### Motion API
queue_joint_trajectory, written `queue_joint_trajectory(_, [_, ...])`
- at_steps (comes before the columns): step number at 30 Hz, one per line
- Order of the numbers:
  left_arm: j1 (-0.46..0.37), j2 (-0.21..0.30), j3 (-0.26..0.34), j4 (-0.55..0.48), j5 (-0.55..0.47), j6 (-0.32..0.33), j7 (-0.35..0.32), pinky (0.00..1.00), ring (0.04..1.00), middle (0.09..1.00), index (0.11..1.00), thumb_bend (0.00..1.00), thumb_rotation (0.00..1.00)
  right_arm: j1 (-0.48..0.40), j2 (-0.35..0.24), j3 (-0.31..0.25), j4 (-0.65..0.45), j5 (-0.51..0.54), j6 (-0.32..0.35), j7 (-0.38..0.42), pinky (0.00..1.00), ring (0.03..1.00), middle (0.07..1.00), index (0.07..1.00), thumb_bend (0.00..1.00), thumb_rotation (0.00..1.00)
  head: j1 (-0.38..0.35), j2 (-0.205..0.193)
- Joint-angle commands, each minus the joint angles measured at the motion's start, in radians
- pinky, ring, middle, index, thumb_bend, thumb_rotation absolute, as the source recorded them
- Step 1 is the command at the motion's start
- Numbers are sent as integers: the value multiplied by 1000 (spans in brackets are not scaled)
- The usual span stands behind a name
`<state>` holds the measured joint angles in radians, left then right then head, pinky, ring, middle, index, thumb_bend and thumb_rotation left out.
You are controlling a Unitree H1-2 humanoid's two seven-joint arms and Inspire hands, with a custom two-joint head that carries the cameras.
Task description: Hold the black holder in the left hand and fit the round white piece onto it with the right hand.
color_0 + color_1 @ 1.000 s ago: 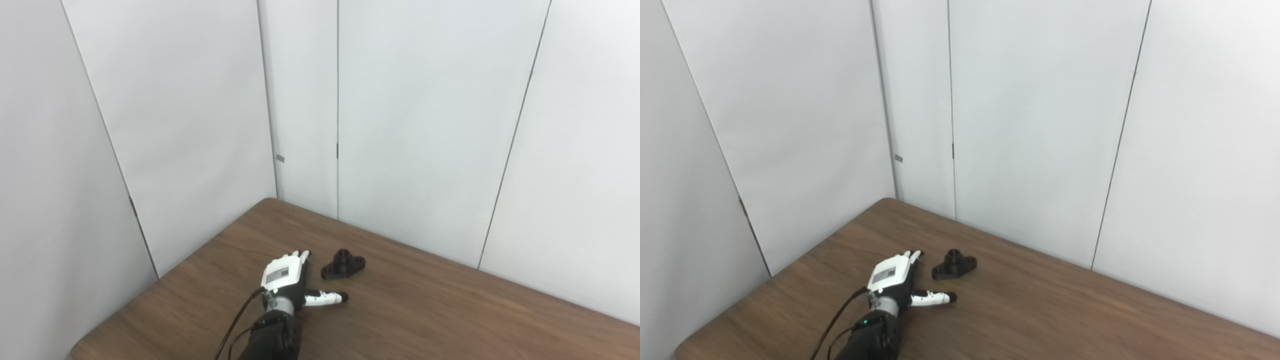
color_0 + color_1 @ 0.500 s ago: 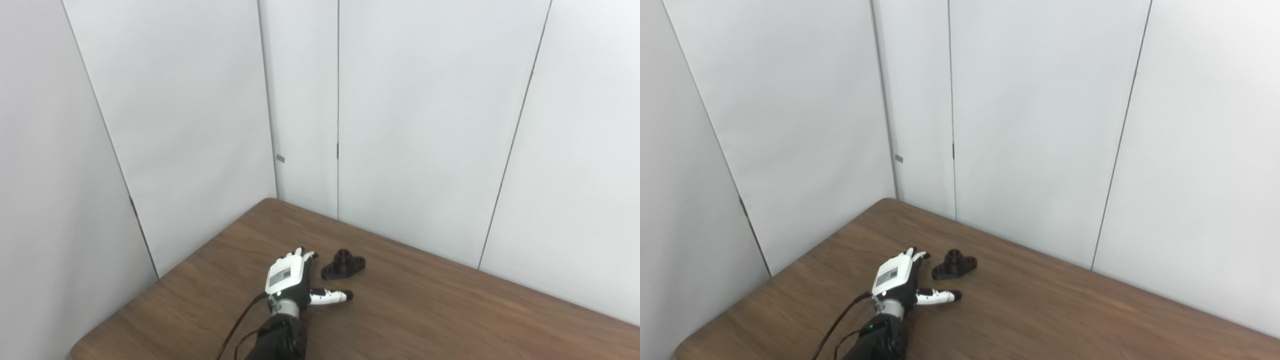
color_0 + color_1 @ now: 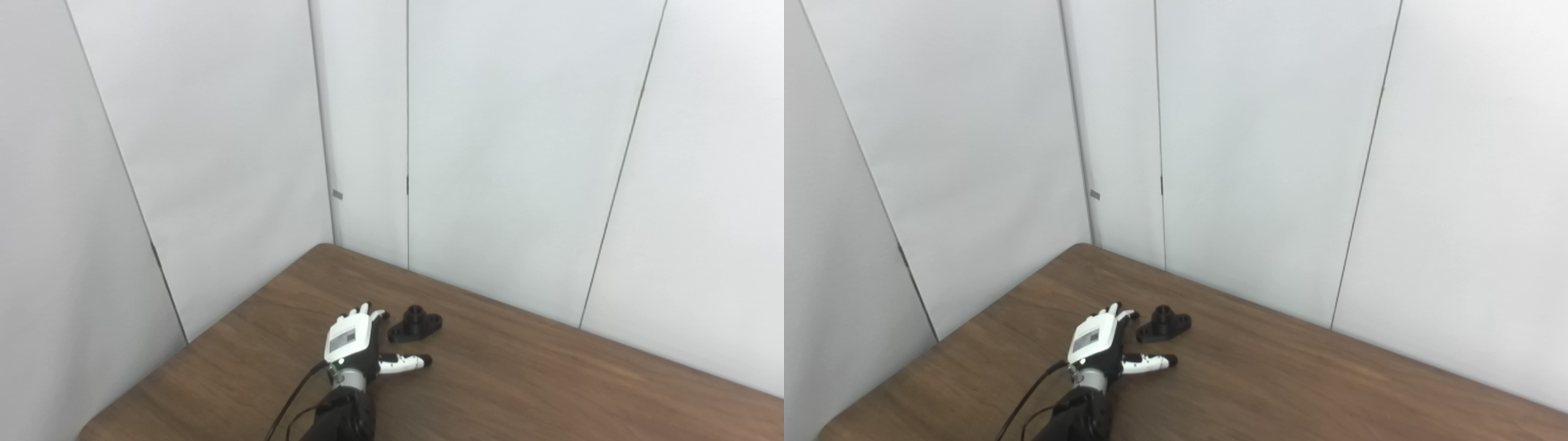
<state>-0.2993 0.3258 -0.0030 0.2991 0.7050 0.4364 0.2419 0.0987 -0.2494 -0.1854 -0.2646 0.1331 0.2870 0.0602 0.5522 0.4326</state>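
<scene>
The left hand has crept forward across the surface over the last second — its fingers now sit just beside the black holder, closer than they were, and the thumb is swung out wide underneath it. The whole view has also slid a touch sideways, so that part is the head moving, not the holder; the holder itself looks to lie where it lay. Fingers spread, nothing in them, palm down, low over the wood. From the hand, the holder sits at about two o'clock, flat on its base with its round boss pointing up, between fingers and thumb but not yet touched. That reads as the reach closing in on the pick-up — the grasp has not begun. No right hand in view, and no round white piece anywhere to be seen, so the fitting step is a long way off.
</scene>
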Motion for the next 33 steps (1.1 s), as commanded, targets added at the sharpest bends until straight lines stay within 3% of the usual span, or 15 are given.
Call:
queue_joint_trajectory(1, [-26,16,-8,10,-21,-7,-8,1000,1000,1000,867,1000,471,22,-12,-4,-7,-18,7,-3,559,789,911,913,520,778,-4,3])
queue_joint_trajectory(18, [-39,34,-15,57,-49,-28,22,1000,1000,1000,873,1000,459,64,-8,-14,-50,-10,-3,-3,505,740,885,918,529,759,-24,32])
queue_joint_trajectory(24, [-41,40,-24,64,-42,-28,38,1000,1000,1000,833,975,400,71,-8,-14,-60,-19,3,-8,514,738,882,915,536,757,-28,39])
queue_joint_trajectory(27, [-48,38,-25,72,-42,-12,39,1000,1000,1000,769,898,316,72,-5,-17,-74,-14,19,-11,503,739,885,916,530,751,-28,40])
queue_joint_trajectory(29, [-52,35,-26,83,-35,-12,62,1000,998,992,671,827,209,74,-8,-13,-73,-24,9,-11,502,736,881,916,526,755,-28,40])
queue_joint_trajectory(31, [-55,28,-25,98,-28,-17,98,1000,987,971,528,584,91,73,-10,-15,-73,-25,15,-12,500,730,874,912,536,758,-31,46])
queue_joint_trajectory(33, [-57,27,-30,109,-26,-25,123,1000,970,947,494,535,60,71,-9,-17,-75,-25,23,-13,505,736,881,914,564,757,-30,47])
